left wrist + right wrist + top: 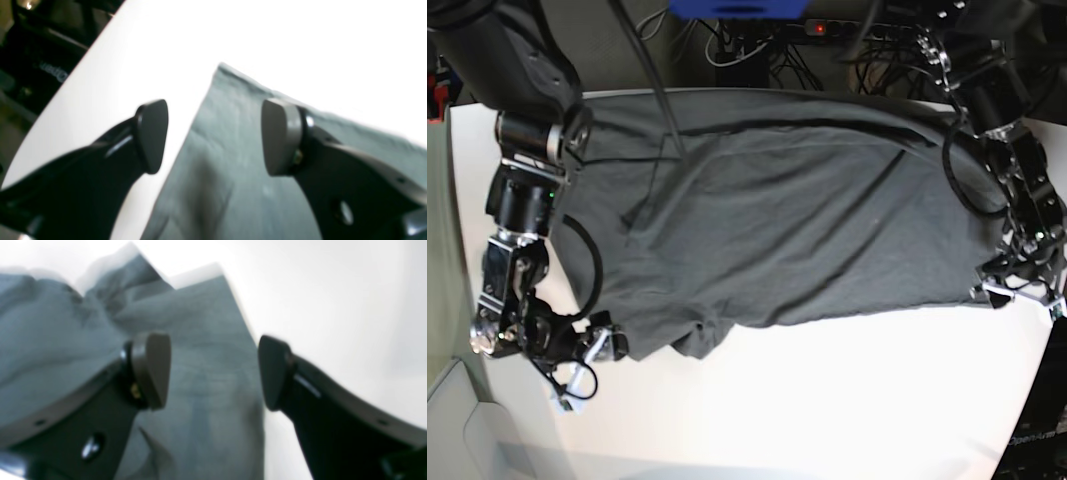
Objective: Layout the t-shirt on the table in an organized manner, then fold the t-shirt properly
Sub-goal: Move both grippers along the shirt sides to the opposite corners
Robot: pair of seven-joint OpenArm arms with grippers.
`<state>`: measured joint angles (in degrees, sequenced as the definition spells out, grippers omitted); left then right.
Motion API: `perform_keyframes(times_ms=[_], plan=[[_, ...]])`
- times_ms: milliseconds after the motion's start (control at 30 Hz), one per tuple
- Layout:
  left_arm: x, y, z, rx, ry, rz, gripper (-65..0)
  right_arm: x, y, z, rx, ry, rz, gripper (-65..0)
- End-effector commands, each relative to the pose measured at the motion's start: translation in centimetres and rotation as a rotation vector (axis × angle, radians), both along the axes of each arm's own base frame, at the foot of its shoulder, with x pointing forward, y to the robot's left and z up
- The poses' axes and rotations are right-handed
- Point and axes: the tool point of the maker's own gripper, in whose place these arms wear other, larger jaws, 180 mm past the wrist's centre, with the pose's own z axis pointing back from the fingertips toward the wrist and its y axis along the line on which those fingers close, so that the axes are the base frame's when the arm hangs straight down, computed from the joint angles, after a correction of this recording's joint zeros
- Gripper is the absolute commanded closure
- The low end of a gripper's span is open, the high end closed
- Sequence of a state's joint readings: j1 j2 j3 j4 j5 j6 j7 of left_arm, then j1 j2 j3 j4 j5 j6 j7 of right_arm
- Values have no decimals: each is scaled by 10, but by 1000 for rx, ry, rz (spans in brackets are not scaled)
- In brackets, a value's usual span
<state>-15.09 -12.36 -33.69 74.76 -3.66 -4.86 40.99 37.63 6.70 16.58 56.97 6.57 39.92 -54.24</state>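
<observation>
White surface [827,400] carries the charcoal t-shirt [787,230], spread wide across the far half, near hem bunched and creased at one corner. Left tool [213,136]: jaws apart, straddling a shirt edge near a corner, nothing clamped. Right tool [213,371]: jaws apart over a cloth edge, empty as well. Risks, as I judge them: closing on one layer only drags the creases further; a shallow bite at the edge slips off; uneven pulls skew the layout.

One t-shirt [797,220], on one table [847,400]. Two arms, each with one gripper: left gripper [215,136], right gripper [215,371].
</observation>
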Motion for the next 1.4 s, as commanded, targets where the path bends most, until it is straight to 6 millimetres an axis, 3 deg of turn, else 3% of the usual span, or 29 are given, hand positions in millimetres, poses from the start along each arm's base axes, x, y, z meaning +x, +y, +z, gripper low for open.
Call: perform_keyframes(times_ms=[0, 167, 300, 400, 633, 933, 1133, 1233, 1367], plan=[[16, 9, 19, 10, -47, 6, -425, 20, 1, 18, 38, -53, -4, -419], [41, 24, 21, -23, -65, 29, -425, 50, 14, 18, 200, -116, -31, -422], [52, 29, 23, 8, -150, 40, -425, 57, 7, 14, 258, -172, -72, -422], [61, 18, 22, 60, -183, -7, -425, 58, -11, 16, 264, -221, -108, -422], [54, 8, -21, 61, -129, -36, -425, 42, -33, -5, 250, -229, -149, -423], [47, 9, -32, 60, -112, -33, -425, 8, -42, -51, 228, -142, -168, -423], [46, 9, -33, 59, -108, -33, -425, -4, -27, -69, 199, -133, -111, -415], [46, 10, -33, 61, -108, -33, -425, -5, -24, -70, 201, -153, -102, -360], [46, 10, -31, 62, -109, -36, -425, -3, -24, -67, 209, -167, -108, -202]])
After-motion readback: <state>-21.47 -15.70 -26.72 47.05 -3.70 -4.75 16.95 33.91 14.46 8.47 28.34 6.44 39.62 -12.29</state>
